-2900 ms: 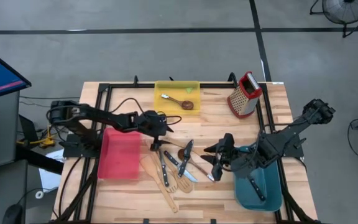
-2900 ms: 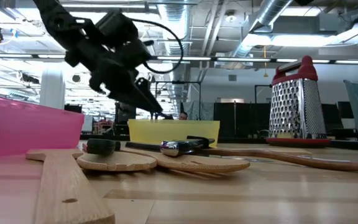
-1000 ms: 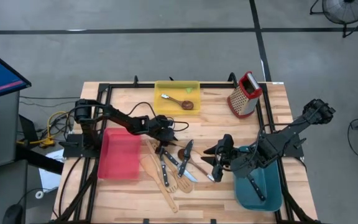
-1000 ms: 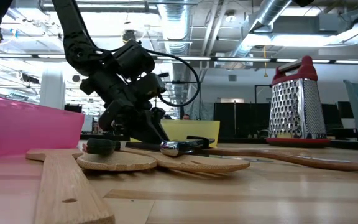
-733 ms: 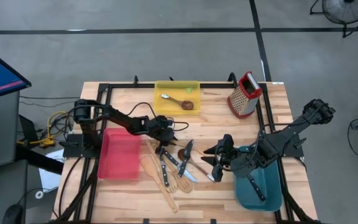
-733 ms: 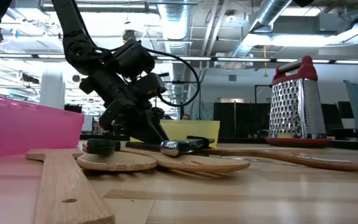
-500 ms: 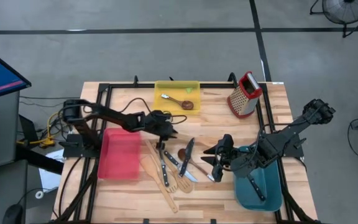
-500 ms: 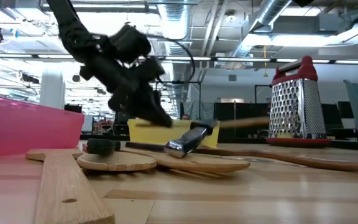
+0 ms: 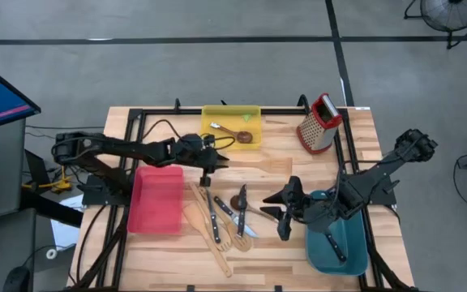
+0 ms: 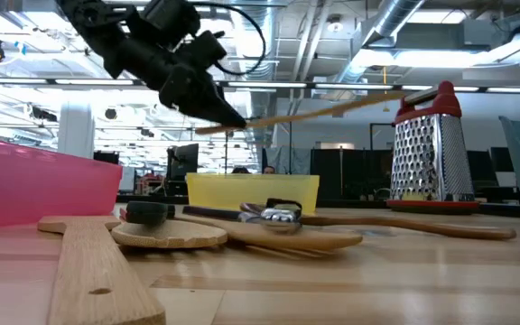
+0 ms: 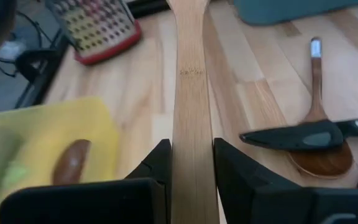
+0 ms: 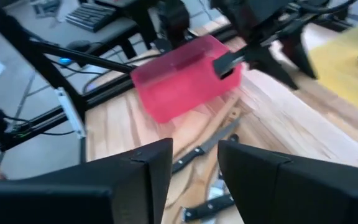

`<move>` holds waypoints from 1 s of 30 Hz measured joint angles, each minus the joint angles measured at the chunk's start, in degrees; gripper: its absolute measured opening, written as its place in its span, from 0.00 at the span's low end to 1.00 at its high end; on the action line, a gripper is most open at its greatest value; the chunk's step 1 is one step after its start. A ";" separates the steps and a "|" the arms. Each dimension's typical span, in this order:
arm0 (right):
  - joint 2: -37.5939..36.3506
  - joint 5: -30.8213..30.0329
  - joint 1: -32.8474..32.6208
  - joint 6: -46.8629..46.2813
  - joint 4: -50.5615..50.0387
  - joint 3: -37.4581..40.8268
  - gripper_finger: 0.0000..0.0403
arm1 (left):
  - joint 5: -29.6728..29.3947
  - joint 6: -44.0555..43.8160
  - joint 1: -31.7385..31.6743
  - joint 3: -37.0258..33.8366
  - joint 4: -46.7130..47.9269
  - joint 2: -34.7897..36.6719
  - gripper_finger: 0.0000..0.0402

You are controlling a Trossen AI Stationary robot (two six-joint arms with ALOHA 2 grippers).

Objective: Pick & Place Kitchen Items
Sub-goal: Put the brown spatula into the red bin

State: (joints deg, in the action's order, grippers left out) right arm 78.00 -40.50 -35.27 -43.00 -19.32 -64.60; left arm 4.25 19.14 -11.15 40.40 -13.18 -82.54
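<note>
Spatula handle, long and pale, is pinched between the two fingers of the left gripper, so the carrying step is in hand: in the low view the spatula hangs well above the desk, slightly tilted, in the upper middle of the frame. In the high view the left gripper stands at centre left, just below the yellow bin and just above the red bin. The next move, I think, calls for bringing the long handle over one of these bins and lowering it before the fingers let go; which bin is meant I cannot tell. Other utensils remain on the desk in the lower middle of the frame: black-handled knives, a dark spoon and pale turners. The right gripper waits to the right of this pile beside the teal bin, its fingers spread and holding nothing.
</note>
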 joint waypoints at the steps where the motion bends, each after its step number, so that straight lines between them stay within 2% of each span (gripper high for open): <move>1: 0.00 -0.01 -0.26 0.86 0.84 0.00 0.35 | 0.00 0.00 -0.25 0.00 0.69 1.13 0.17; 8: 0.00 0.01 -2.13 3.04 3.91 0.00 0.34 | 0.07 0.00 -0.55 0.07 6.79 9.24 0.16; 13: 0.00 -0.01 -2.71 3.04 5.22 -0.02 0.34 | 2.20 -0.08 -0.44 0.11 12.73 16.37 0.16; 18: 0.00 -0.01 -2.99 3.06 5.30 -0.02 0.34 | 6.04 -0.09 -0.45 0.11 13.88 22.60 0.16; 26: 0.00 -0.01 -2.97 3.06 5.26 -0.02 0.34 | 6.80 -0.22 -0.44 0.11 14.22 29.79 0.16; 30: -0.01 -0.01 -2.97 3.06 5.23 -0.02 0.34 | 9.36 -3.11 -0.45 0.11 14.15 32.52 0.16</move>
State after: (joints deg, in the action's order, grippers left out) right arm 77.99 -40.51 -38.24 -39.94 -14.09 -64.62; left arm 13.62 16.03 -11.60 40.51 0.97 -50.02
